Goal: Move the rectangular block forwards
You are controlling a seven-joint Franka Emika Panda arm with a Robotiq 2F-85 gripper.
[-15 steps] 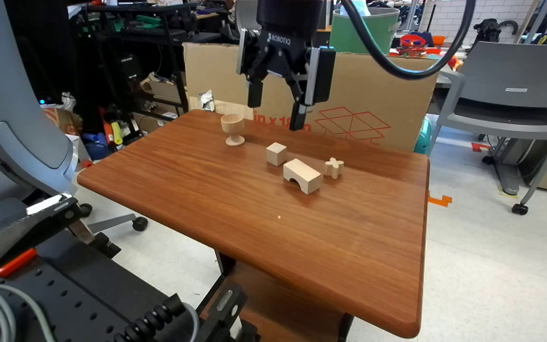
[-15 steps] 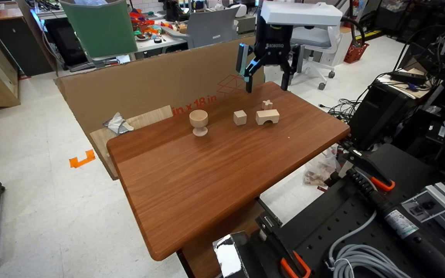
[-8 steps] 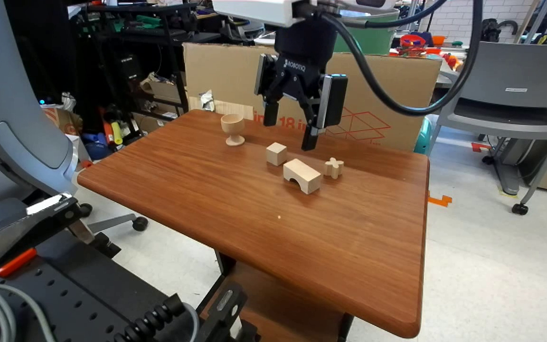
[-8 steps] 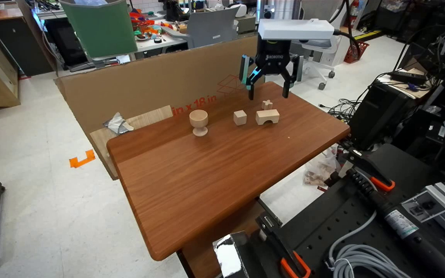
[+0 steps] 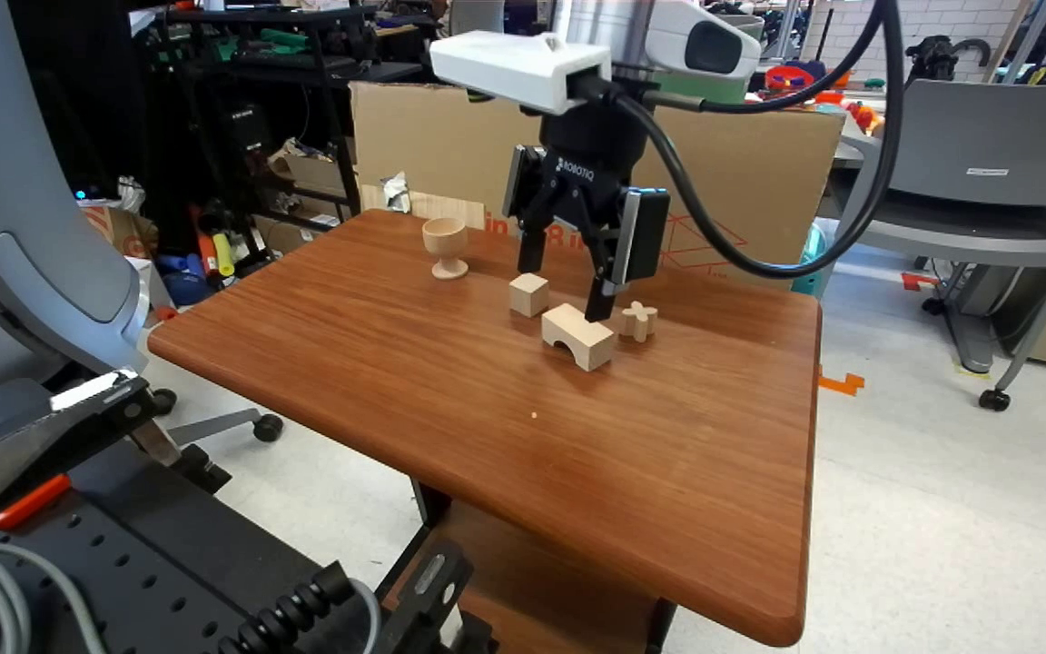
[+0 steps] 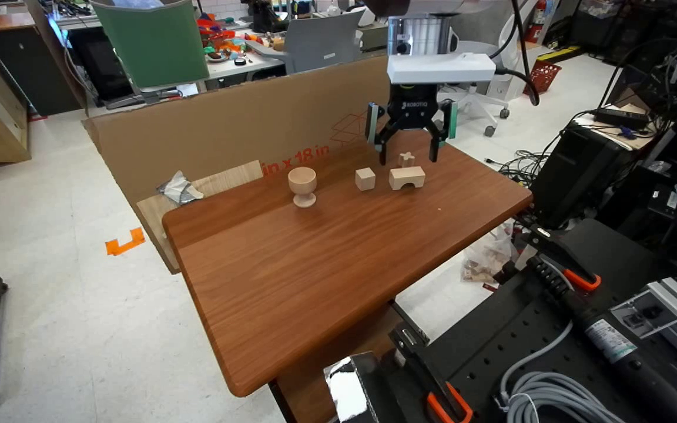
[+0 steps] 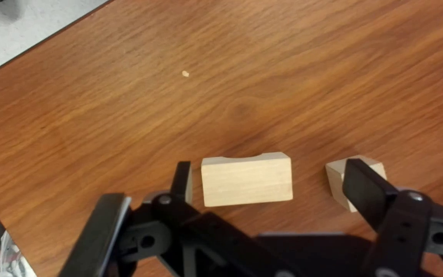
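The rectangular block sits on the table just beside the small cube, with a gap between the two. From here I see the gripper hanging above the small cube's level, its fingers spread wide and clamped on nothing. I'd judge this only the approach, with taking hold of the rectangular block, shifting it forwards and letting go all left to do.

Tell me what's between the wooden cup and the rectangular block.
A small wooden cube stands between the wooden cup and the rectangular block in both exterior views; the wrist view shows it apart from the block.
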